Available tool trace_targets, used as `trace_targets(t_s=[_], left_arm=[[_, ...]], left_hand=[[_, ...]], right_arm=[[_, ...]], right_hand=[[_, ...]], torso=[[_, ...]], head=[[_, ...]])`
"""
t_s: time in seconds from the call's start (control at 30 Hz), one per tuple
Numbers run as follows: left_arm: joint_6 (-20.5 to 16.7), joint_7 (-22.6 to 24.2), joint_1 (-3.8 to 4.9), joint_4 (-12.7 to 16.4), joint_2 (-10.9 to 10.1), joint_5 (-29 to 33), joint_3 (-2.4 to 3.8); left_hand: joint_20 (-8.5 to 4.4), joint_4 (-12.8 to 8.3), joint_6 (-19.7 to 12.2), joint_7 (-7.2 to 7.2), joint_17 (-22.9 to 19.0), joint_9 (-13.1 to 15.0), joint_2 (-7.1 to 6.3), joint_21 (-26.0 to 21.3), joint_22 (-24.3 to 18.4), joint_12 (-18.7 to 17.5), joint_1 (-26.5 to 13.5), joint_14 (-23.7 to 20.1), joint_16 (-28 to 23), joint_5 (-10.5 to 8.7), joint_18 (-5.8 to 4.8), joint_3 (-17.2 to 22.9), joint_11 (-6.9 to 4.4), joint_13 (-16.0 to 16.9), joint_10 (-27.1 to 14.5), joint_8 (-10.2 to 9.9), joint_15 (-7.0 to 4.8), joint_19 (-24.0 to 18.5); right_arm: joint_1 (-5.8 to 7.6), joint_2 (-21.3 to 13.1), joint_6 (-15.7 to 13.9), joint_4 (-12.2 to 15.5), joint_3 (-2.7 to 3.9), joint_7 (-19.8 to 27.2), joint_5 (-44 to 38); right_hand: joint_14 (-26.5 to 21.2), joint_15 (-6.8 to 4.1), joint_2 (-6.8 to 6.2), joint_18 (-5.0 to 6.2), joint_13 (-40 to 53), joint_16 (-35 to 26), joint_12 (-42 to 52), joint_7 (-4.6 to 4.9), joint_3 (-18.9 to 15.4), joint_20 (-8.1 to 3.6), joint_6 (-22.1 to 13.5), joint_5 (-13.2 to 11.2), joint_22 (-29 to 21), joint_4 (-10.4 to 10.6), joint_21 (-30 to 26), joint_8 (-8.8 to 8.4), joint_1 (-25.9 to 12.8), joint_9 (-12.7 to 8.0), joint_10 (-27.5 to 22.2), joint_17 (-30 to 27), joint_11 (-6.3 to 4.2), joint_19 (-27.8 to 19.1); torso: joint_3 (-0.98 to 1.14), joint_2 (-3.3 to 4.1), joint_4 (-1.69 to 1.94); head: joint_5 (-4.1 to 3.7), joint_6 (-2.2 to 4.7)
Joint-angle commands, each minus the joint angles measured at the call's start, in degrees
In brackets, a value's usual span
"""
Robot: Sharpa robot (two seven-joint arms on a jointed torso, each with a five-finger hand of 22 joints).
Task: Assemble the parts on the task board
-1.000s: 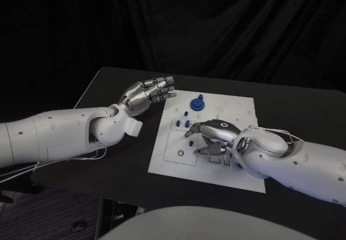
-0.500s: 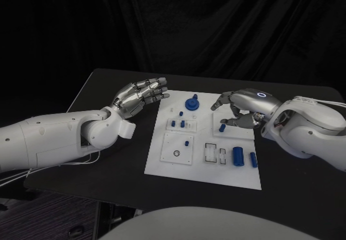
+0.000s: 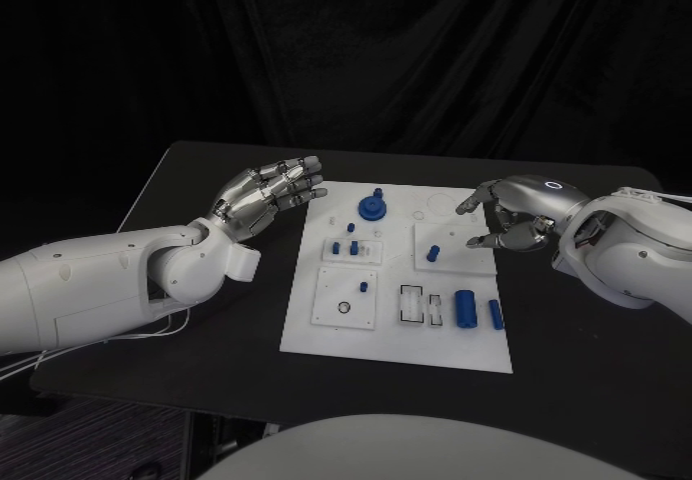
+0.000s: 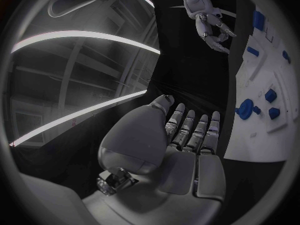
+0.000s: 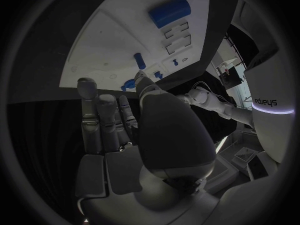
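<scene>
The white task board (image 3: pixel 378 335) lies in the middle of the black table. On it stand a blue round part (image 3: pixel 374 208), several small blue pegs (image 3: pixel 351 229), one peg (image 3: pixel 433 252) on the right-hand plate and a big blue cylinder (image 3: pixel 466 305) near the front. My left hand (image 3: pixel 267 195) hovers open just left of the board's far corner, palm toward the board. My right hand (image 3: pixel 508 215) hangs over the board's far right edge, fingers loosely curved, holding nothing. The right wrist view shows the cylinder (image 5: pixel 169 11) and the board (image 5: pixel 112 50) beyond my right hand (image 5: pixel 119 130).
A black ring (image 3: pixel 343 308) lies on the near left plate, and a smaller blue cylinder (image 3: pixel 495 316) sits by the board's right edge. Bare black table (image 3: pixel 577 330) surrounds the board. The left wrist view shows my left hand (image 4: pixel 187 145) and the board (image 4: pixel 259 85).
My right hand has pulled back from the board's near middle to its far right edge, uncovering the cylinders. The left hand has barely moved. The camera view shifted a little.
</scene>
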Motion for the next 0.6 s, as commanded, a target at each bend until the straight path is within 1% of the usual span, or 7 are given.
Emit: trace_targets(t_s=[0.03, 0.1, 0.13, 0.17, 0.3, 0.43, 0.6], left_arm=[[0.5, 3.3, -0.11, 0.0, 0.2, 0.4, 0.06], [0.5, 3.4, -0.13, 0.0, 0.2, 0.4, 0.06], [0.5, 3.4, -0.14, 0.0, 0.2, 0.4, 0.06], [0.5, 3.4, -0.15, 0.0, 0.2, 0.4, 0.06], [0.6, 3.4, -0.22, 0.0, 0.2, 0.4, 0.06], [0.7, 3.4, -0.30, -0.1, 0.3, 0.4, 0.06], [0.9, 3.3, -0.48, -0.2, 0.3, 0.4, 0.06]], left_hand=[[-0.08, 0.0, 0.4, 0.67, 0.1, 0.1, 0.03, 0.0, 0.0, 0.2, -0.4, 0.4, 0.2, 0.27, -0.33, 0.4, 0.06, 0.1, 0.4, 0.2, 0.01, 0.4], [-0.08, -0.1, 0.5, 0.66, 0.1, 0.1, 0.01, 0.0, -0.1, 0.4, -0.5, 0.5, 0.4, 0.30, -0.32, 0.6, 0.15, 0.1, 0.6, 0.2, 0.00, 0.5], [-0.08, -0.1, 0.5, 0.66, 0.1, 0.1, 0.01, 0.0, -0.1, 0.4, -0.5, 0.5, 0.4, 0.30, -0.32, 0.6, 0.15, 0.1, 0.6, 0.2, 0.00, 0.5], [-0.08, -0.1, 0.5, 0.66, 0.1, 0.1, 0.01, 0.0, -0.1, 0.4, -0.5, 0.5, 0.4, 0.30, -0.32, 0.6, 0.15, 0.1, 0.6, 0.2, 0.00, 0.5], [-0.08, -0.1, 0.5, 0.66, 0.1, 0.1, 0.01, 0.0, -0.1, 0.4, -0.5, 0.5, 0.4, 0.30, -0.32, 0.6, 0.15, 0.1, 0.6, 0.2, 0.00, 0.5], [-0.08, -0.1, 0.5, 0.65, 0.1, 0.1, 0.02, 0.1, -0.1, 0.6, -0.6, 0.6, 0.4, 0.31, -0.31, 0.8, 0.24, 0.1, 0.8, 0.2, 0.00, 0.5], [-0.08, -0.1, 0.5, 0.65, 0.1, 0.0, 0.03, 0.0, -0.1, 0.6, -0.6, 0.6, 0.5, 0.31, -0.31, 0.9, 0.26, 0.1, 0.8, 0.2, 0.00, 0.5]], right_arm=[[-0.76, 0.6, 0.4, -1.0, 0.01, -0.4, 1.6], [-1.23, 1.2, 0.4, -1.8, 0.01, 0.1, 1.8], [-1.38, 1.4, 0.4, -2.1, 0.01, 0.3, 1.9], [-1.68, 1.8, 0.6, -2.7, 0.01, 0.6, 2.0], [-2.66, 3.3, 0.7, -4.2, 0.01, 1.9, 2.1], [-3.45, 4.5, 0.1, -5.4, 0.02, 3.2, 2.2], [-4.31, 6.2, -0.3, -6.7, 0.03, 4.4, 2.2]], right_hand=[[0.5, 0.09, 0.09, -0.83, -0.2, 0.3, -0.2, 0.53, 0.2, 0.05, 0.1, 0.1, 1.4, 0.8, 0.2, -0.37, 1.4, -0.2, 1.0, 0.0, 0.05, 0.6], [0.9, -0.04, 0.70, -0.91, -0.3, 0.5, -0.1, 1.17, 0.5, -0.02, 0.7, 1.4, 1.6, 0.7, 0.7, -0.35, 2.6, -0.3, 2.2, 0.2, -0.10, 1.1], [1.0, -0.09, 0.86, -0.90, -0.4, 0.5, -0.1, 1.24, 0.6, -0.08, 0.9, 1.9, 1.6, 0.6, 0.7, -0.36, 2.9, -0.4, 2.5, 0.2, -0.17, 1.2], [1.1, -0.28, 1.33, -0.92, -0.5, 0.5, -0.2, 1.37, 0.9, -0.23, 1.3, 3.6, 1.7, 0.0, 0.8, -0.37, 3.8, -0.5, 3.5, 0.3, -0.37, 1.4], [1.4, -0.49, 1.72, -0.99, -0.7, 0.6, -0.3, 1.67, 0.9, -0.45, 1.6, 4.4, 1.8, -0.3, 1.2, -0.53, 4.0, -0.6, 4.7, 0.4, -0.61, 1.8], [1.8, -0.75, 1.96, -1.09, -0.8, 0.8, -0.2, 1.88, 0.6, -0.67, 1.9, 3.8, 2.0, -0.3, 1.6, -0.70, 3.6, -0.8, 6.3, 0.7, -0.93, 2.2], [2.6, -1.18, 2.34, -1.27, -0.6, 1.3, 0.2, 1.99, 0.5, -1.07, 2.3, 4.0, 2.5, -0.5, 2.8, -0.84, 3.4, -1.0, 8.6, 1.3, -1.42, 3.0]], torso=[[0.23, -0.02, 0.12], [0.28, -0.02, 0.08], [0.25, -0.01, 0.05], [0.25, 0.00, 0.00], [0.25, 0.01, -0.02], [0.18, -0.03, 0.19], [0.18, -0.04, 0.15]], head=[[-0.51, -0.01], [-0.50, -0.01], [-0.49, -0.01], [-0.43, -0.01], [-0.52, -0.01], [-0.84, -0.01], [-0.99, -0.01]])
